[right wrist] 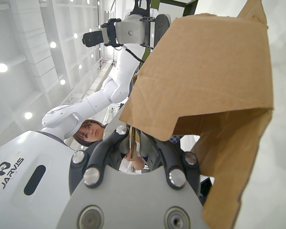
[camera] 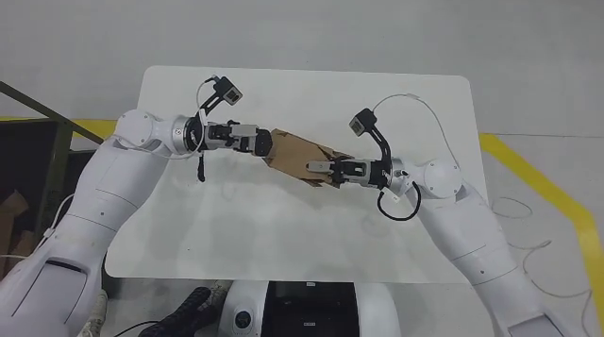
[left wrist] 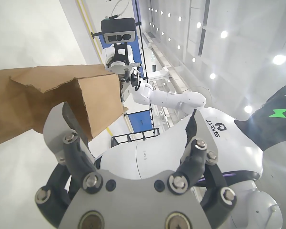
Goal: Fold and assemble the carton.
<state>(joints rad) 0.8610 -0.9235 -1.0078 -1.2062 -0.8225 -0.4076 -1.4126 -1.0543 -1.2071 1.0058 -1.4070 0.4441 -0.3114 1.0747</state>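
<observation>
The right gripper (right wrist: 135, 141) has fingers clamped on the carton (right wrist: 205, 67); the left gripper (left wrist: 129, 109) has fingers apart. Seat its edge deep before closing.

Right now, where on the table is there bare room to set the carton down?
Bare room lies between the carton and the near edge of the table, and again along the far edge beyond both arms. The middle is crowded: the left gripper and right gripper meet at the carton there.

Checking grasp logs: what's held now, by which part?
The carton, by a flap edge at one end, in the right gripper. Left gripper open, holds nothing.
</observation>
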